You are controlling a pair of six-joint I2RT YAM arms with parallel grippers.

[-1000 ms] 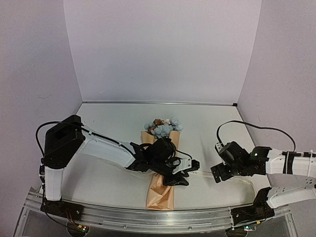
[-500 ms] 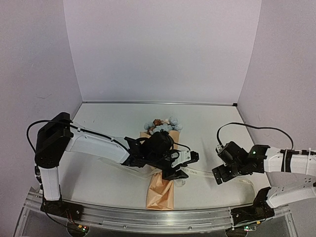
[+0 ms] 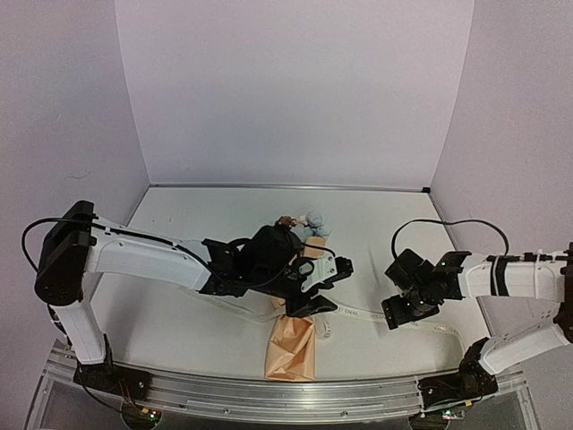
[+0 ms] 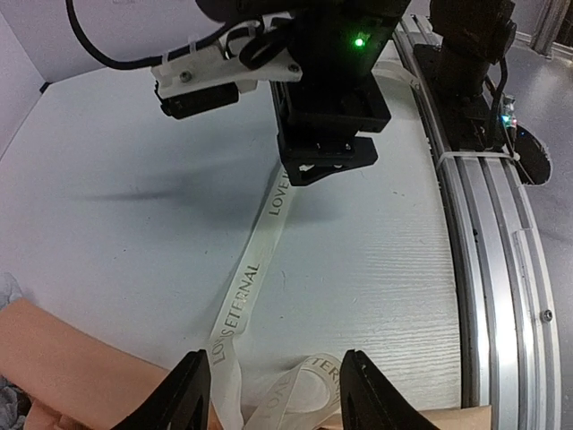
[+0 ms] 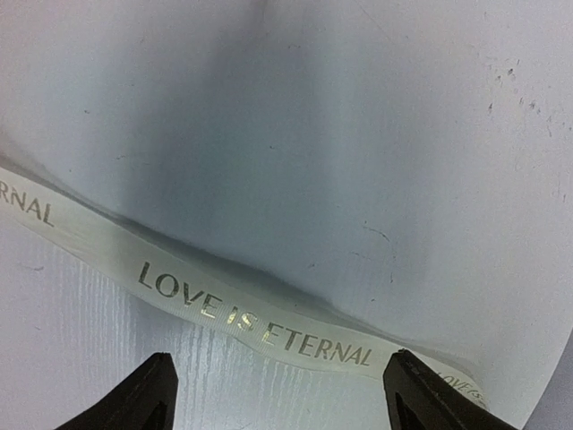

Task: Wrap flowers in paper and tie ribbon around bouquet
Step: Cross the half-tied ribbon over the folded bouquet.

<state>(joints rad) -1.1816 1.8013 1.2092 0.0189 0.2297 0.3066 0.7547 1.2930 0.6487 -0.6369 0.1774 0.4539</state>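
Left pincer (image 3: 322,287): your fingers stand spread, pinching nothing, by the right edge of the bouquet (image 3: 292,348). In its wrist view the ribbon (image 4: 260,260) runs up between the two fingertips (image 4: 186,399).

Bouquet: tan paper cone lying on the worktop (image 3: 179,224), narrow end toward your arm bases. The flowers (image 3: 313,220), blue and pink, show at its far end, partly hidden behind your left arm.

Ribbon: cream, lettered "LOVE IS ETERNAL". It lies flat on the worktop, from a loose loop at the bouquet's right edge out to the right of the bouquet.

Right pincer (image 3: 400,313): well right of the bouquet, fingers spread wide, low over the ribbon, which crosses between them unpinched. You cannot tell whether they touch the worktop.
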